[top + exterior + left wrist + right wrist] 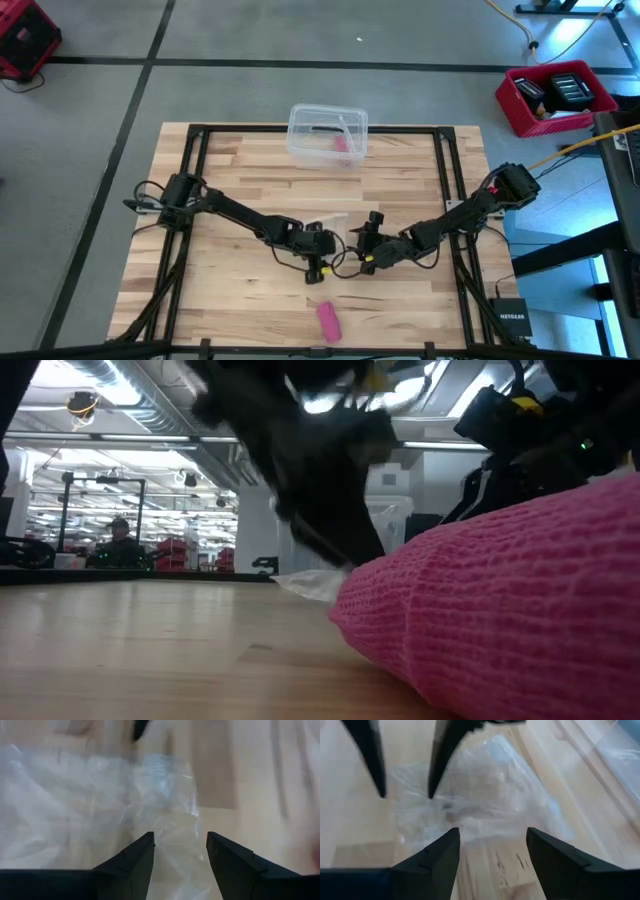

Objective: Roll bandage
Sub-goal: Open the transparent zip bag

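- You see the bandage [329, 320] as a small pink roll lying on the table [230, 190] near the front edge, apart from both grippers
- In the low view the bandage [500, 610] fills the right foreground; its knit surface rests on the wood
- Your left gripper [322, 232] sits at the table's middle, reaching in from the left side
- Its fingers [135, 860] stand apart in the left wrist view, with nothing between them; a clear wrapper [100, 805] lies flat on the wood just ahead of the tips
- Your right gripper [368, 228] sits just beside the left one, reaching in from the right side
- Its fingers [440, 855] also stand apart and hold nothing; the wrapper [485, 795] lies ahead of them, and the left gripper's two dark tips [402, 755] point down at its far side
- From above, the wrapper [335, 222] lies between the two grippers
- A clear box [328, 135] stands at the table's far edge, centred, well apart from the grippers; it holds something pink
- A red bin [555, 95] stands on the floor beyond the table's right far corner
- In the low view a person [120, 540] shows far back in the room
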